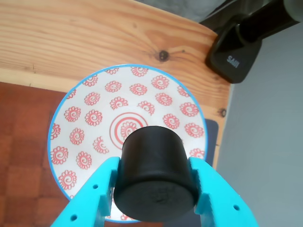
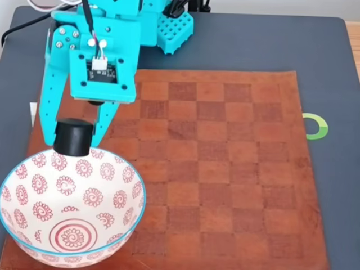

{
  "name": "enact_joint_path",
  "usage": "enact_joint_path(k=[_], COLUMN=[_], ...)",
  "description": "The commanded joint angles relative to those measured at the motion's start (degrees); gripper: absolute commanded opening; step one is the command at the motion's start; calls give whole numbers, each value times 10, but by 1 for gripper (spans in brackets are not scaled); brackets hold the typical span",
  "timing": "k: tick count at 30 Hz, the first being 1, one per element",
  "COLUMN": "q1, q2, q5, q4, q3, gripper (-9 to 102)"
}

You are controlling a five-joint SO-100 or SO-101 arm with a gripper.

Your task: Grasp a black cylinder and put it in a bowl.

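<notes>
Pinching the black cylinder (image 2: pixel 73 138), the jaws hang over the bowl (image 2: pixel 34 247) rim. Checkerboard (image 2: pixel 225 169) beside it lies open.

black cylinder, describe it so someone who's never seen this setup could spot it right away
In the fixed view, find the brown checkerboard mat and the big patterned bowl at its lower left corner. Just above the bowl's far rim, the turquoise pincer holds the black cylinder. It is short, stout and matte black, the one plain dark thing among red spirals and turquoise plastic.
</notes>
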Motion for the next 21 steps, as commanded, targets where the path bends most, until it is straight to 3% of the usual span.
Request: enact_joint_path(k=[1, 13, 21], q1=[-4, -4, 5], q2=[-3, -37, -27], q5=[0, 8, 9], q4=[-8, 0, 33], q3=[-25, -25, -25], gripper=[13, 25, 20])
